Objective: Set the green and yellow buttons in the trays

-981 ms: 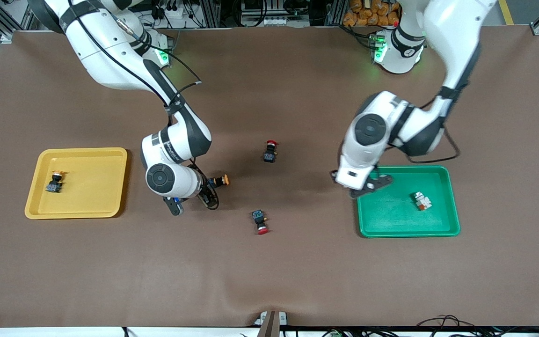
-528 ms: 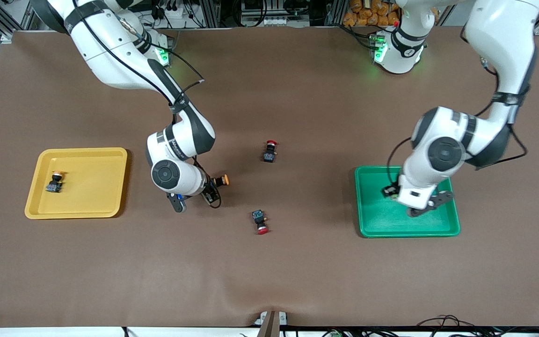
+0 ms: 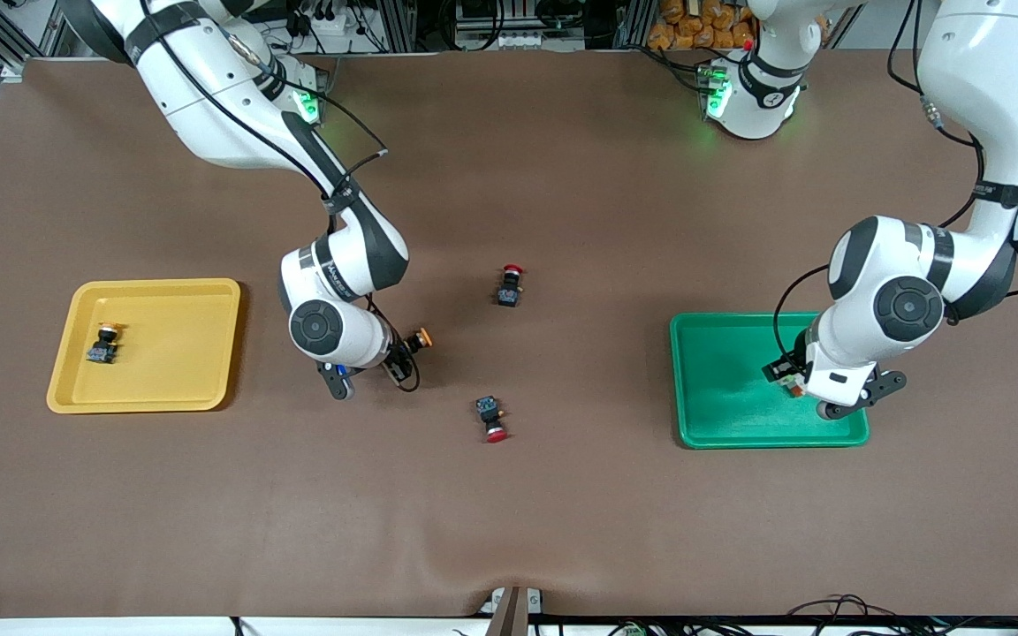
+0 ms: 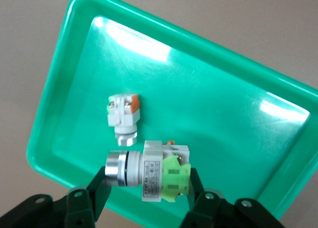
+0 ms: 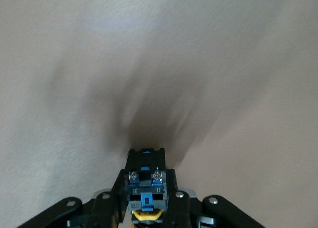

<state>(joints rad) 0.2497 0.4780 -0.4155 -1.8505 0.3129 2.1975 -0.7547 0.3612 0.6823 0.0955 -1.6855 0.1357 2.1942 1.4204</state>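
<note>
- Hovering low right in the front view, over the green tray, left claw grips a white-bodied button; releasing now risks hitting the button already lying there.
- Centre-left, right claw pinches the yellow-capped button on the bench; a shallow grip could slip before the yellow tray.

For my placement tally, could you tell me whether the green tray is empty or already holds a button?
Not empty: one grey-white button lies on its side in the green tray.

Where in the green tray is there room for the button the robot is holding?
The green tray holds one white button. The left gripper carries another button over it. The tray floor around that white button is bare; only its spot is crowded.
</note>
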